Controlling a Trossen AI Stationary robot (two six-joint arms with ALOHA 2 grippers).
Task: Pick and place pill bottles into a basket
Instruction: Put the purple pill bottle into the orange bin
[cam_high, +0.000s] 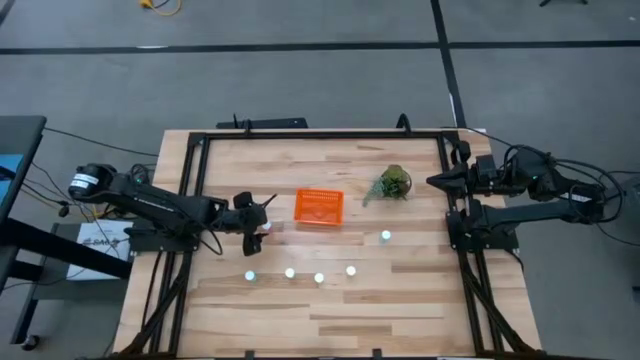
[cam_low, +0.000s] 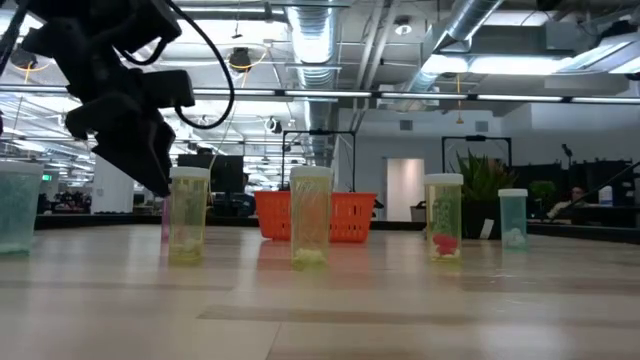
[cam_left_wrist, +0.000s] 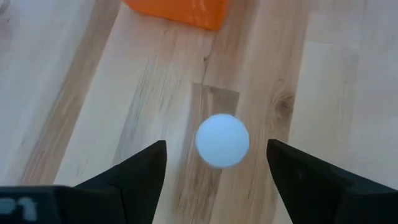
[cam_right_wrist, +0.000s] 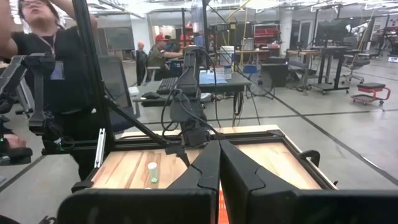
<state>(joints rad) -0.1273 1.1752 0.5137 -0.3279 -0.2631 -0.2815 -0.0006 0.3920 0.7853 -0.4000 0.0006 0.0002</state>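
The orange basket (cam_high: 319, 207) stands at the table's middle, and one corner of it shows in the left wrist view (cam_left_wrist: 180, 11). Several pill bottles with pale caps stand upright in a row near the front (cam_high: 290, 272) (cam_high: 319, 278) (cam_high: 351, 270), and one more (cam_high: 386, 236) stands farther right. My left gripper (cam_high: 256, 225) is open above another bottle, left of the basket. In the left wrist view that bottle's round white cap (cam_left_wrist: 222, 140) lies between the two spread fingers of the left gripper (cam_left_wrist: 216, 146), with a gap on each side. My right gripper (cam_right_wrist: 219, 168) is shut and empty at the table's right edge (cam_high: 435, 181).
A small green plant (cam_high: 392, 183) stands right of the basket. In the low view the bottles (cam_low: 310, 215) (cam_low: 443, 215) stand in front of the basket (cam_low: 345, 215). A black frame (cam_high: 190, 150) borders the table. A person (cam_right_wrist: 50, 68) stands beyond the table's front side.
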